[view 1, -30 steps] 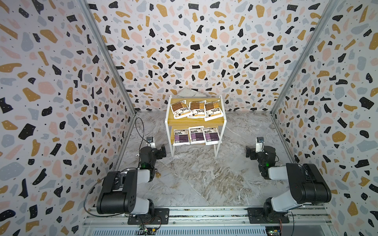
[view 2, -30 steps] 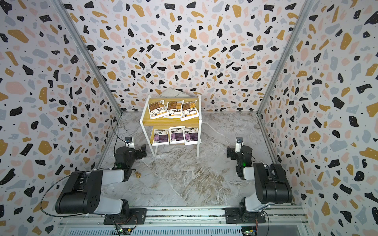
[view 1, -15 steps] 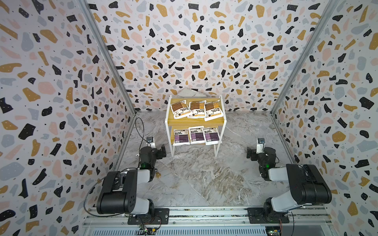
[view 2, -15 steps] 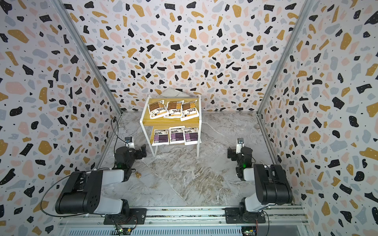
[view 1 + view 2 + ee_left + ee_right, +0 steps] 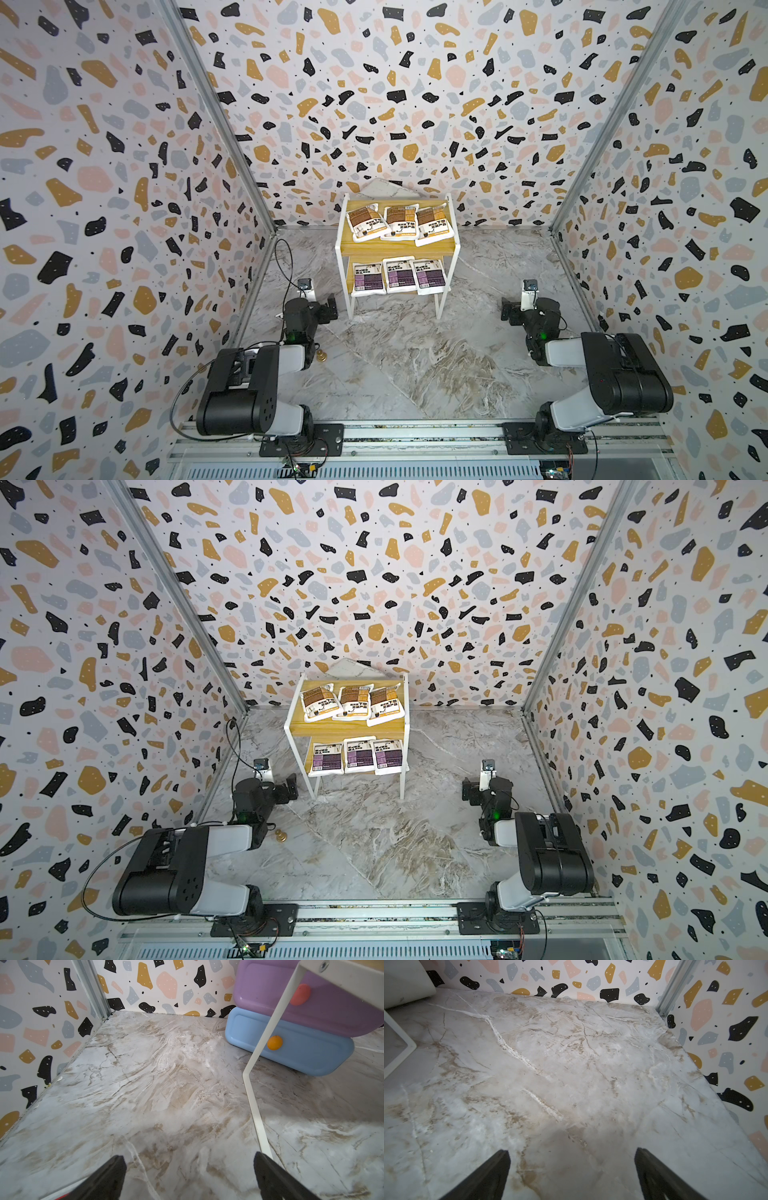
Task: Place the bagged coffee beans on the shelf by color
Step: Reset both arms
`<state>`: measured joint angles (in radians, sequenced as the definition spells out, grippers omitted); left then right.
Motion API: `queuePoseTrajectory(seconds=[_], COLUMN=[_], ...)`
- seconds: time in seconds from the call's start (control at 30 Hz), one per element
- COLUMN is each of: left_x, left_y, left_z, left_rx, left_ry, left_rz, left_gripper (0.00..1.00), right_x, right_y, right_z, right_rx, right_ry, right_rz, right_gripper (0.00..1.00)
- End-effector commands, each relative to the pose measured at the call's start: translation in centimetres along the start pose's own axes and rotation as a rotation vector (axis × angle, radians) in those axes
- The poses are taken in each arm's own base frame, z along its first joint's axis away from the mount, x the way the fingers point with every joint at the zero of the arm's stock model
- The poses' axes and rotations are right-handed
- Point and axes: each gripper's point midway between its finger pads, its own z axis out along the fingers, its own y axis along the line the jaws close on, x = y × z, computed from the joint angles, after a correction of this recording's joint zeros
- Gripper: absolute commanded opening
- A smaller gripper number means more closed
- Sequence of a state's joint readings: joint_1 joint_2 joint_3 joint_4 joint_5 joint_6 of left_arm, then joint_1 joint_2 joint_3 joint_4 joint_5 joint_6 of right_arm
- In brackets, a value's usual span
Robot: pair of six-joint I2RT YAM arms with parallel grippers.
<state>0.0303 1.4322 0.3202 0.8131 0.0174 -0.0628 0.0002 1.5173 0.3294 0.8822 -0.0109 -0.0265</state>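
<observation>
The shelf (image 5: 395, 248) (image 5: 345, 728) stands at the back middle of the marble floor. Three brown-orange bagged coffee beans (image 5: 401, 220) (image 5: 353, 700) lie side by side on its upper board. Three purple ones (image 5: 400, 274) (image 5: 359, 754) lie on the lower board. My left gripper (image 5: 330, 307) (image 5: 292, 787) (image 5: 189, 1159) hangs low just left of the shelf's front left leg (image 5: 252, 1093), open and empty. Over bare floor, well to the right of the shelf, my right gripper (image 5: 508, 311) (image 5: 469, 791) (image 5: 572, 1152) is open and empty too.
A purple drawer (image 5: 270, 987) over a blue drawer (image 5: 301, 1053) sits behind the shelf against the back wall. A small brass piece (image 5: 321, 355) (image 5: 280, 835) lies on the floor beside the left arm. Patterned walls close in the left, right and back.
The right gripper has shifted only very slightly. The left arm, the shelf and the bags have not moved.
</observation>
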Motion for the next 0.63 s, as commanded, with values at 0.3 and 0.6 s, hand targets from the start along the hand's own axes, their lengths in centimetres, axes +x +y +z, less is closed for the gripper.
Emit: queuePoseTrajectory(seconds=[0.3,0.6], left_x=[-1.09,-0.98], left_y=[-0.50,-0.97], left_z=[-0.02,0.19], left_rx=[-0.010,0.016], left_ry=[-0.036,-0.026], left_rz=[0.046,0.056], left_gripper=[1.00,1.00], right_x=[-1.17,-1.06], right_y=[0.06,0.06], right_z=[0.20,0.25], right_rx=[-0.002,-0.002], right_ry=[-0.023,-0.019], right_rz=[-0.001,-0.001], right_gripper=[0.99,0.99])
